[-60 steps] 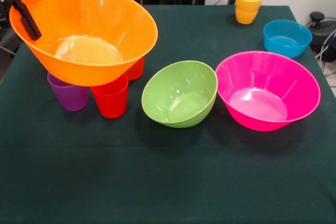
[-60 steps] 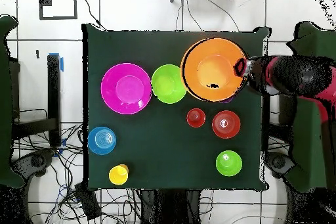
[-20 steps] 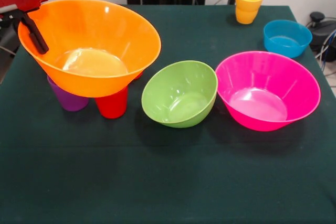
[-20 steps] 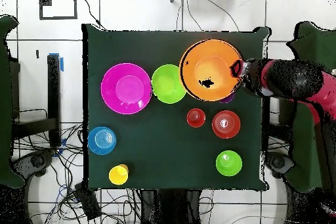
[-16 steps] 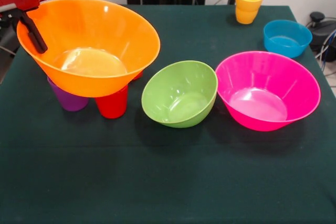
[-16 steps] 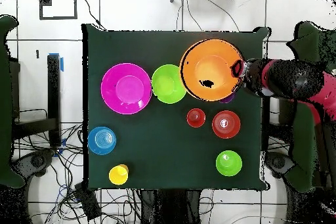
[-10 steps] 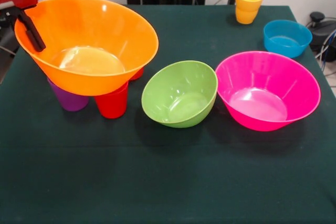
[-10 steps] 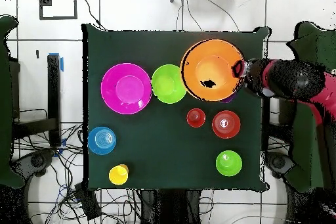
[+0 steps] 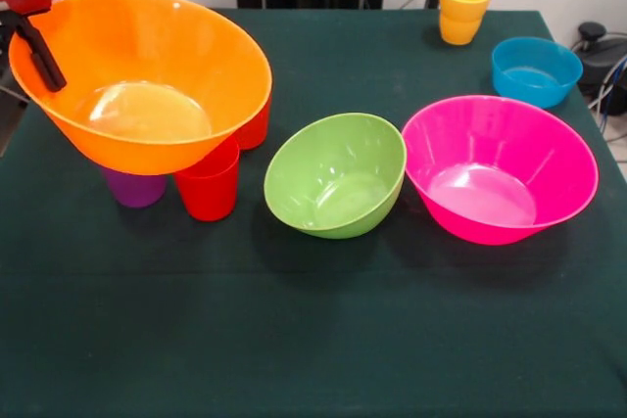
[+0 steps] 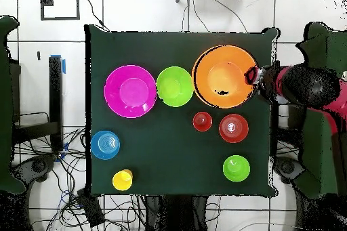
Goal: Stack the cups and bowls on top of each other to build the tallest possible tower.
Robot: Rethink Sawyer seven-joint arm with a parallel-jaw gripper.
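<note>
The tool [image 9: 39,51] grips the tilted orange bowl [image 9: 147,85] by its rim (apparently raised above the cups [image 9: 208,183]).

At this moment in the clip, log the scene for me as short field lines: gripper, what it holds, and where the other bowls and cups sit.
gripper: red-and-black gripper shut on the rim of the large orange plastic bowl
held bowl: tilted, over the purple cup and red cup
table centre: medium light green bowl, tilted, beside the large pink bowl
far corner: small blue bowl; yellow cup
overhead only: small green bowl, small red-orange bowl
tower: not yet built
</note>
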